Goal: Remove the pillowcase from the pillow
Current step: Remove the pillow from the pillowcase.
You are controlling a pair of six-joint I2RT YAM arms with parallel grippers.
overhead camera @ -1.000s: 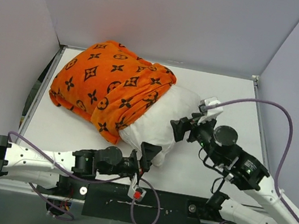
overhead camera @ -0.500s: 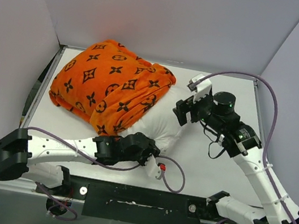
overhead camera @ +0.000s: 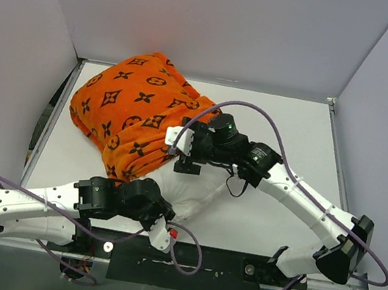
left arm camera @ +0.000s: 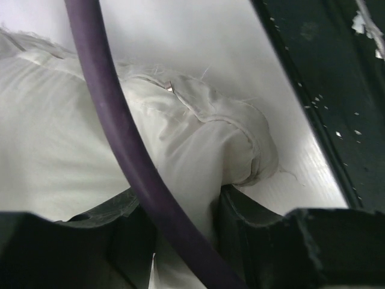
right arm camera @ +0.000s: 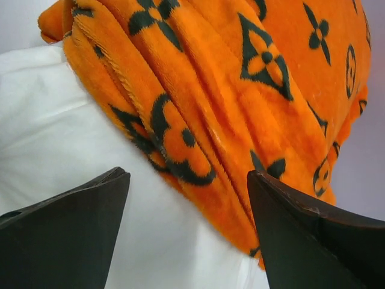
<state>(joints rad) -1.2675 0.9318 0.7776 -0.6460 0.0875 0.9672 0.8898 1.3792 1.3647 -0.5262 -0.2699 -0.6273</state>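
Observation:
The bright-orange pillowcase (overhead camera: 136, 109) with black motifs covers the far left part of the white pillow (overhead camera: 198, 187), whose near end sticks out bare. My left gripper (overhead camera: 168, 204) is shut on the pillow's near seamed corner (left arm camera: 240, 144). In the left wrist view (left arm camera: 186, 241), white fabric is pinched between the dark fingers (left arm camera: 252, 232), and a purple cable crosses in front. My right gripper (overhead camera: 190, 148) hovers open above the pillowcase's bunched hem (right arm camera: 198, 150). In the right wrist view (right arm camera: 187, 176), its jaws straddle the line where orange cloth meets the white pillow (right arm camera: 66, 138).
The white table (overhead camera: 293, 132) is walled at the back and on both sides. A black mounting rail (overhead camera: 182, 258) runs along its near edge and shows as a dark strip (left arm camera: 325, 72) beside the pillow's corner. A purple cable (overhead camera: 257, 122) loops over the right arm.
My left gripper has shut on the pillow's near corner. The right arm has swung left, from the pillow's right side to above the pillowcase's hem.

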